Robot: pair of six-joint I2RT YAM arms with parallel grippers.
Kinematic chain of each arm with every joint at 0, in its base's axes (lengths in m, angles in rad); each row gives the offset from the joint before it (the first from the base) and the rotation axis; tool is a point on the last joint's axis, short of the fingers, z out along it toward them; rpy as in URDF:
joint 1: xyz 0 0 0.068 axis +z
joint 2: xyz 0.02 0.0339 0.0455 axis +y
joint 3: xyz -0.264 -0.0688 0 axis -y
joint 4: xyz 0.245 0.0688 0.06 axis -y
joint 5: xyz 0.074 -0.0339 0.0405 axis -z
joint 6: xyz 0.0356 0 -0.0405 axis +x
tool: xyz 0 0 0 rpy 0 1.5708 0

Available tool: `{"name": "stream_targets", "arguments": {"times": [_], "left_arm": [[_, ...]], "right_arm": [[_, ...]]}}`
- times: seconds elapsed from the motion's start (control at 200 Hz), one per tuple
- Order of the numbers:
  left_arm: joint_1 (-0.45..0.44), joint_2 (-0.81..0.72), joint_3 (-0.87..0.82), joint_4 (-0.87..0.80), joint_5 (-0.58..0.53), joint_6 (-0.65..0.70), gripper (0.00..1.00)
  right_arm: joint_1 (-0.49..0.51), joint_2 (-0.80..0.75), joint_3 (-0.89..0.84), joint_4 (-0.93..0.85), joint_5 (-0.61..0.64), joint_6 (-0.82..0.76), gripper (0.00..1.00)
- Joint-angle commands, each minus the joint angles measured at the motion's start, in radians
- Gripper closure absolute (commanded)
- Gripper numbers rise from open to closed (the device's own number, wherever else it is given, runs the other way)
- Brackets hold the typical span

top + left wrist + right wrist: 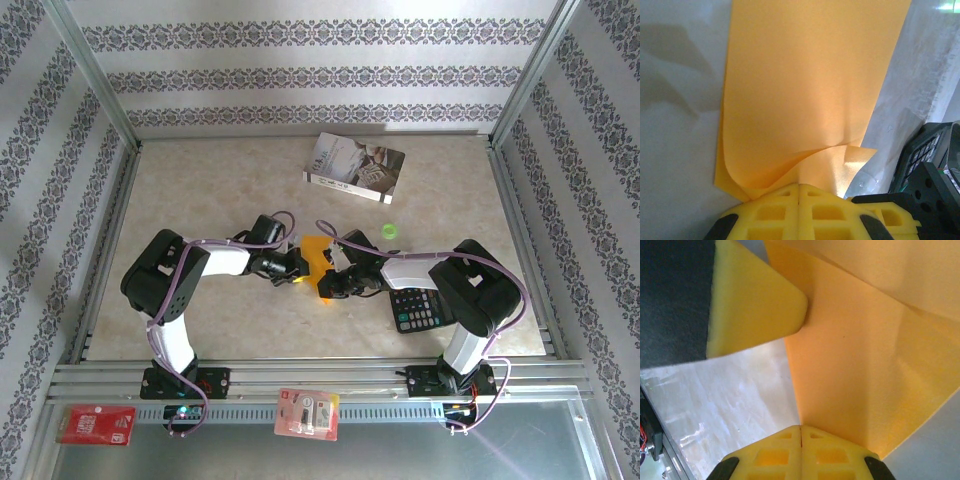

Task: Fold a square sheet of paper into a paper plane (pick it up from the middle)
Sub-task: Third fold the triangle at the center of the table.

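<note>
The square sheet of paper (315, 258) is orange and lies on the table between both arms, creased and partly folded over itself. My left gripper (298, 266) is shut on its left side. In the left wrist view the yellow jaws (800, 186) meet with the curled sheet of paper (810, 90) running into them. My right gripper (333, 284) is shut on the sheet's lower right edge. In the right wrist view the sheet of paper (865, 370) enters the closed right gripper (801, 427), and the left gripper's fingers (755, 305) press on it above. A paper plane is out of view.
A grey-white book (355, 167) lies at the back. A small green object (389, 230) sits right of centre. A black calculator (420, 308) lies under the right arm, also seen as the calculator (925, 150). Two packages (308, 413) lie on the front rail.
</note>
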Motion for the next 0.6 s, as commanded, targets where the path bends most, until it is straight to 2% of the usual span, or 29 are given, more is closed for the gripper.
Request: {"name": "stream_targets", "arguments": {"times": [0.0,0.595], "left_arm": [[0.071,0.048,0.029,-0.044,-0.147,0.052,0.99],[0.198,0.087,0.111,-0.064,-0.119,0.086,0.95]], "right_arm": [[-0.006,0.057,-0.057,-0.249,0.104,-0.028,1.0],[-0.007,0.052,-0.06,-0.263,0.1,-0.051,1.0]]}}
